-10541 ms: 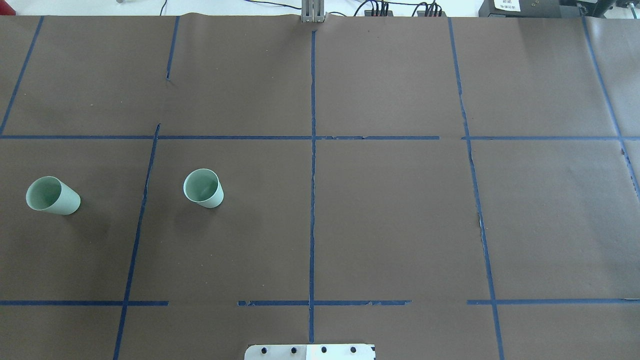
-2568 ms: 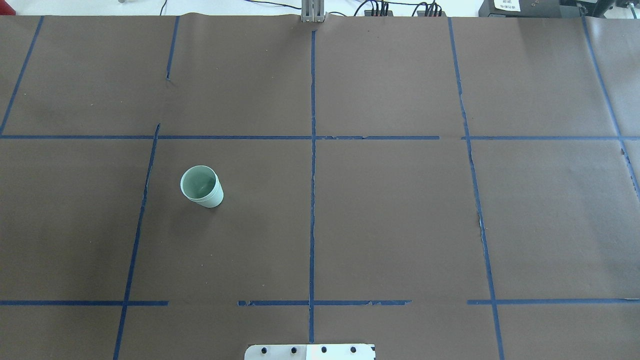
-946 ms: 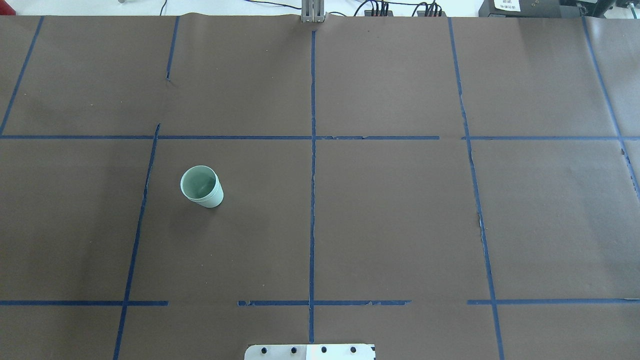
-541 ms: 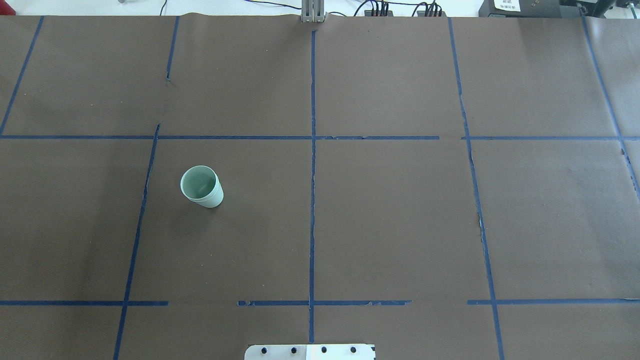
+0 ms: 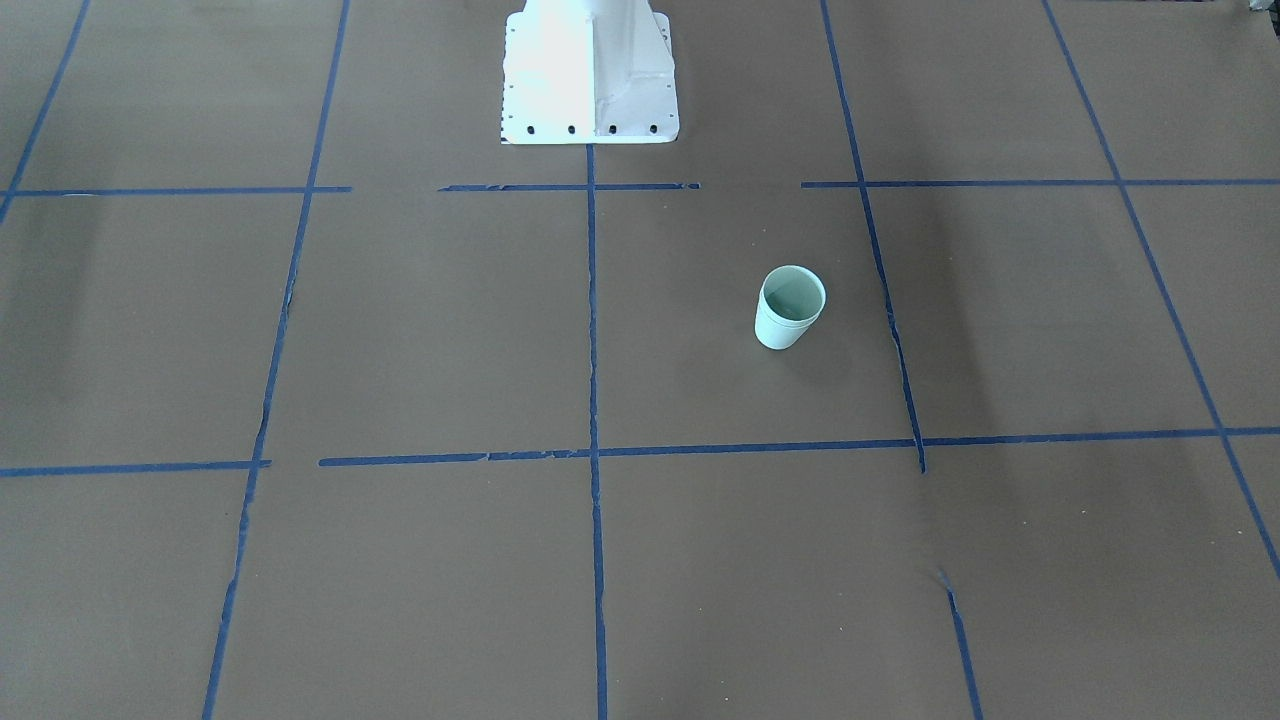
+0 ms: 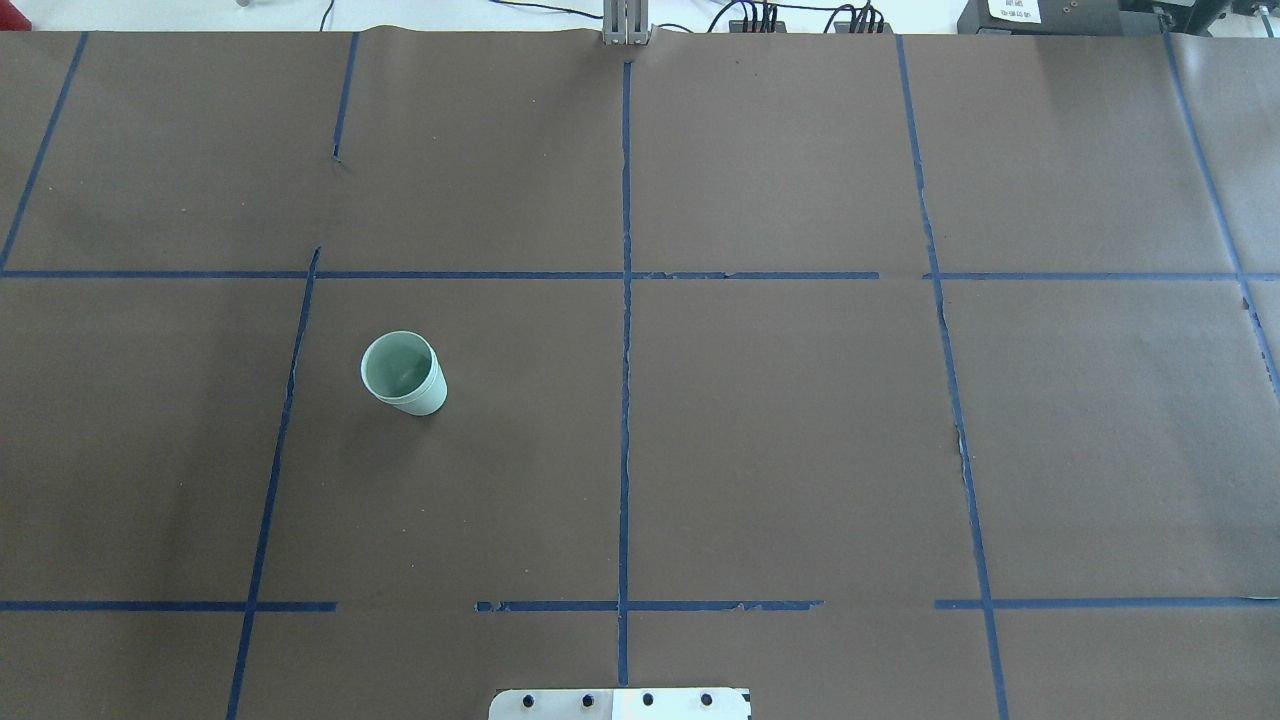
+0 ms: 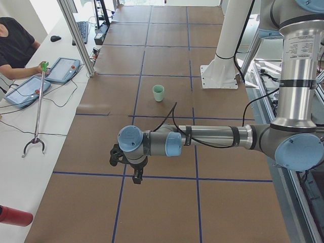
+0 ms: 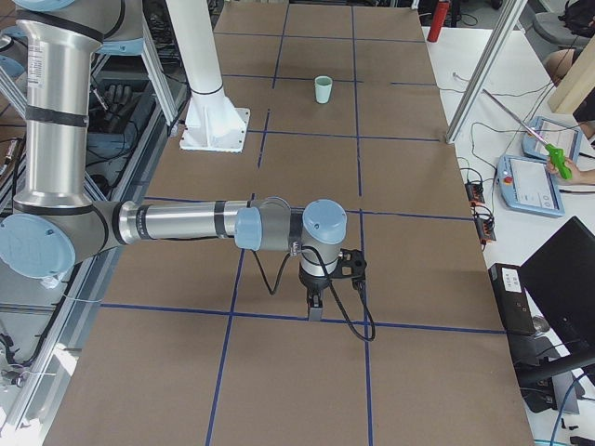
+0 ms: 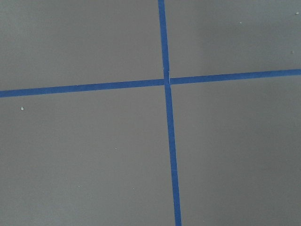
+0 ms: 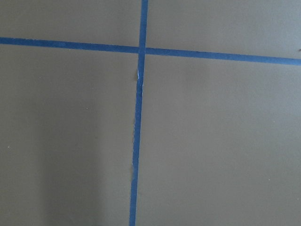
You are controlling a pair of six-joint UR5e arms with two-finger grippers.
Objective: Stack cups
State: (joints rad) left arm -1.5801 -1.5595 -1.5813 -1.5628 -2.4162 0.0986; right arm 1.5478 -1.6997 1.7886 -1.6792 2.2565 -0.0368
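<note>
Front-facing and overhead views: the cups (image 5: 790, 307) stand upright as one nested stack on the brown-papered table (image 5: 400, 330). They sit inside a square marked by blue tape (image 5: 592, 300), on the robot's left half. Left side view: the left gripper (image 7: 136, 178) hangs above a tape crossing, well apart from the stack. Right side view: the right gripper (image 8: 314, 311) hangs above a tape line, also well apart, and I cannot tell whether either is released or clenched. Wrist views: both show only paper and tape crossings.

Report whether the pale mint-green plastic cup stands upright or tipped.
Upright: the pale mint-green tapered plastic cup rests on its base, mouth facing up.
</note>
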